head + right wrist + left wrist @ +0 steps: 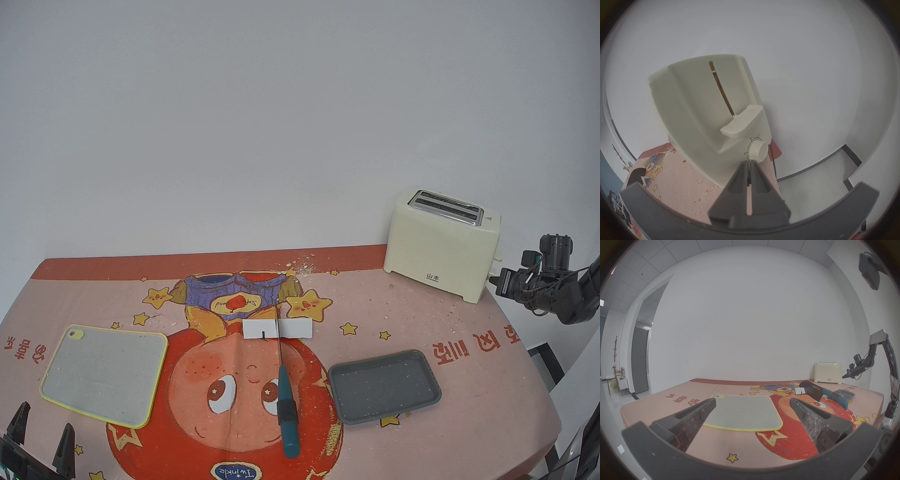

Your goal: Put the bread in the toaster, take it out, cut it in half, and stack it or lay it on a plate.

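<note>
The cream toaster stands at the table's back right, its two top slots facing up. In the right wrist view its side lever sits at the low end of its track, above a round dial. My right gripper is shut and empty at that side of the toaster; its tips are just short of the dial. A grey plate lies front of the toaster. A teal-handled knife rests mid-table. My left gripper hovers open at the front left, near the cutting board.
The knife blade leans on a small white holder. Crumbs are scattered on the cloth near the toaster. The table's right edge runs close below my right arm. Bare cloth lies between board and knife.
</note>
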Available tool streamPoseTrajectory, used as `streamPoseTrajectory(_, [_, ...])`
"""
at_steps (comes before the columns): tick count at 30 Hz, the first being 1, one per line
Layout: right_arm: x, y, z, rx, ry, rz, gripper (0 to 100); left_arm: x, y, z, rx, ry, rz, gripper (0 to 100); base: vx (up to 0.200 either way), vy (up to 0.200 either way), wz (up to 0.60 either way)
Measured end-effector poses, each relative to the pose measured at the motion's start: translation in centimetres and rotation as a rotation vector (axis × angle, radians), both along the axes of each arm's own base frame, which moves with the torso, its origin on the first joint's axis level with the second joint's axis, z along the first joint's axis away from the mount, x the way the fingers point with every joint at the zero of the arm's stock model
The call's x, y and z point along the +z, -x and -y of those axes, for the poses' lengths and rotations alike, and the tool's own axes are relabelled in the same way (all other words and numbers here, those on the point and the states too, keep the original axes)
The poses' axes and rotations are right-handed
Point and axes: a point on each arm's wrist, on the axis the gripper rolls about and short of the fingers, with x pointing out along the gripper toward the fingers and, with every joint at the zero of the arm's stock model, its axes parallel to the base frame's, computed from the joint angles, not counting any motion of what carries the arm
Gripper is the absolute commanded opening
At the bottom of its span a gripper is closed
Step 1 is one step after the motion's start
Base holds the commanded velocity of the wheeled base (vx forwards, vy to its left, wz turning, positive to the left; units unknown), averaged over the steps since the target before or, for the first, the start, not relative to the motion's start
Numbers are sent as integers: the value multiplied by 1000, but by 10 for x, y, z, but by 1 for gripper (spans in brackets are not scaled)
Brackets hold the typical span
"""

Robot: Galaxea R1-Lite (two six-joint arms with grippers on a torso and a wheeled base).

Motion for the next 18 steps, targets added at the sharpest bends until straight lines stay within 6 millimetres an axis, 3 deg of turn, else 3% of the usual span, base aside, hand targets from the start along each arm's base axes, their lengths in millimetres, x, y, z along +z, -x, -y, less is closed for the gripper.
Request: streamPoseTrajectory(18, [-5,-2,0,-17,-29,-18,0,0,0,0,1,0,0,100,0,0,0])
